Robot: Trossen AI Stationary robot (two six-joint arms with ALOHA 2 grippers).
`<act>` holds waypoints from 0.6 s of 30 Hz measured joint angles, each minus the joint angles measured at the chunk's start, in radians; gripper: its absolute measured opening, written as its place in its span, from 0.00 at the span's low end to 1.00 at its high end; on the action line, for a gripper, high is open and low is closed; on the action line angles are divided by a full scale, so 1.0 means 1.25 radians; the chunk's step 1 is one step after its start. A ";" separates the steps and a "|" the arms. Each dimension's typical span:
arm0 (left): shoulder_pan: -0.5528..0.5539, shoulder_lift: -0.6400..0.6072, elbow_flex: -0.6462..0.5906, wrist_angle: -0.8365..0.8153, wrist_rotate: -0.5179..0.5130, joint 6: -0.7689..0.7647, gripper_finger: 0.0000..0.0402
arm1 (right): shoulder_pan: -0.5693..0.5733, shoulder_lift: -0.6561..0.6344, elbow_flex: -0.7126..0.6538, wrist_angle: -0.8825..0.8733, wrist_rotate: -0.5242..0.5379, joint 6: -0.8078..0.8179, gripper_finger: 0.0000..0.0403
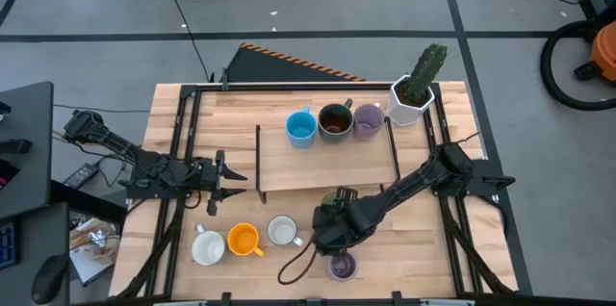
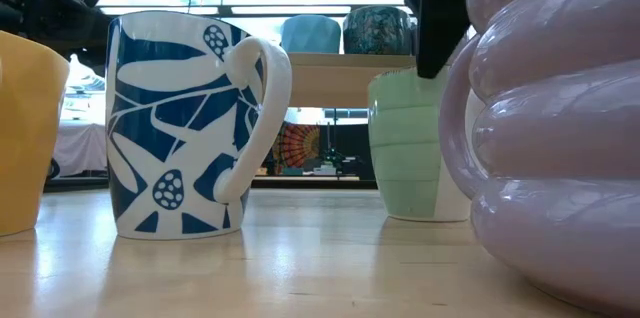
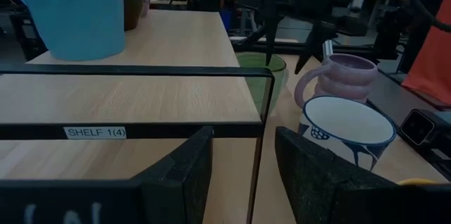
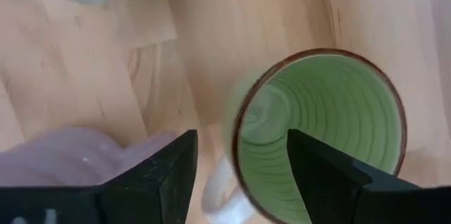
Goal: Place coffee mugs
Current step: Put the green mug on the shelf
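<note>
Wooden table [image 1: 289, 166] carries our mugs. Right gripper [image 4: 239, 160] hangs spread over the green mug [image 4: 317, 125], jaws straddling its rim, handle half hidden. Left gripper [image 3: 243, 175] waits unclenched by the shelf [image 3: 134, 101]. Purple mug [image 2: 560, 128] is cropped.

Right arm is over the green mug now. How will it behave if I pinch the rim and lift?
The green mug looks glazed, so probably rigid but slick. The right gripper straddles the rim beside the handle, so it may hang tilted. The purple mug sits close; a swing could knock it.
</note>
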 joint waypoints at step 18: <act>0.000 0.000 0.000 -0.001 0.000 -0.011 0.40 | -0.015 0.016 -0.044 0.030 -0.054 -0.026 0.40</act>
